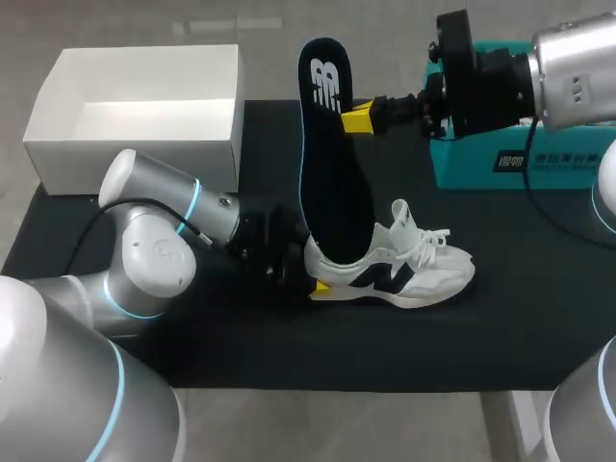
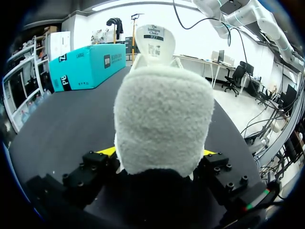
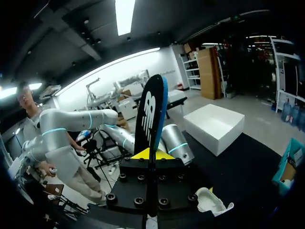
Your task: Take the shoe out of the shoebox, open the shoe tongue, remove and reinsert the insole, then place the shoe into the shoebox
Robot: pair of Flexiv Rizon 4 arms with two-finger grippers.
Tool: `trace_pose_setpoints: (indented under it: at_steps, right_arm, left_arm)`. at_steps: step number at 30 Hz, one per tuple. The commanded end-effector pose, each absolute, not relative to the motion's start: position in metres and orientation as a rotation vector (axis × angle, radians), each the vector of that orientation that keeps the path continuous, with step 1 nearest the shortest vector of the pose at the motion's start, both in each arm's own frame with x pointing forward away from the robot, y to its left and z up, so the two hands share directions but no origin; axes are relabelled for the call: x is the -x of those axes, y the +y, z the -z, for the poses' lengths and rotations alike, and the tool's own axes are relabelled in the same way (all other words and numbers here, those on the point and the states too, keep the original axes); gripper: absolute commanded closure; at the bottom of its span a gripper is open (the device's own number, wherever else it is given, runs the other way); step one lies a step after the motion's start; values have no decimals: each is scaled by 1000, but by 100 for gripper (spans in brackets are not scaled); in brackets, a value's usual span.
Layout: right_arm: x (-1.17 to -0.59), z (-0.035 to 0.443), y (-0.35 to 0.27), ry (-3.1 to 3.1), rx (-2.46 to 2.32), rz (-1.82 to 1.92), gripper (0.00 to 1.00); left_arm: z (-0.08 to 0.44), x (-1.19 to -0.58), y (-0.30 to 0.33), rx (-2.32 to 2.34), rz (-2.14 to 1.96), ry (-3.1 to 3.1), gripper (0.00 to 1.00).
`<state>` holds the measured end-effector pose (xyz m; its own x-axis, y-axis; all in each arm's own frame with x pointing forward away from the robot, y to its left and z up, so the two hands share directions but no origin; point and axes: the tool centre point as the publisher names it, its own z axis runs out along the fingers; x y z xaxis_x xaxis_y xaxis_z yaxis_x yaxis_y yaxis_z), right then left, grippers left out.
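Shoebox [image 1: 125, 159]: open, at 10 o'clock on the surface [image 1: 289, 346].
Left hand [image 1: 313, 282]: low near centre, pinching the shoe [image 1: 414, 274] at the heel. Left wrist view shows a yellow tip on each side of the heel.
Shoe: upright on the surface, outside the shoebox, toe toward 3 o'clock.
Insole [image 1: 332, 183]: on end, lower end at the shoe's opening, upper end toward 12 o'clock.
Right hand [image 1: 354, 117]: pinching the insole's upper edge.
Teal box [image 1: 481, 164]: at 2 o'clock.

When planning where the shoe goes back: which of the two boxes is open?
The white shoebox, far left in the head view: its top is open and its inside shows. The teal box at the far right is open too.
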<state>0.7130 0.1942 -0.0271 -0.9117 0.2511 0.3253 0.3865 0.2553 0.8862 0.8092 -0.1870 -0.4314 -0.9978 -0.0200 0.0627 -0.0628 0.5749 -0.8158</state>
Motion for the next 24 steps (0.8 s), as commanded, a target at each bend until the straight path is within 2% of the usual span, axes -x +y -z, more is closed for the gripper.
trace_pose_setpoints:
  at_steps: [1, 14, 24]
  right_arm:
    - [-695, 30, 191, -2381, 682, 1779, 100]
    - [-643, 36, 181, -2291, 861, 1827, 100]
    - [-627, 40, 158, -2371, 783, 1741, 100]
  left_arm:
    - [432, -809, -187, -72, -1425, -2747, 100]
    - [432, -809, -187, -72, -1425, -2747, 100]
    - [432, -809, -187, -72, -1425, -2747, 100]
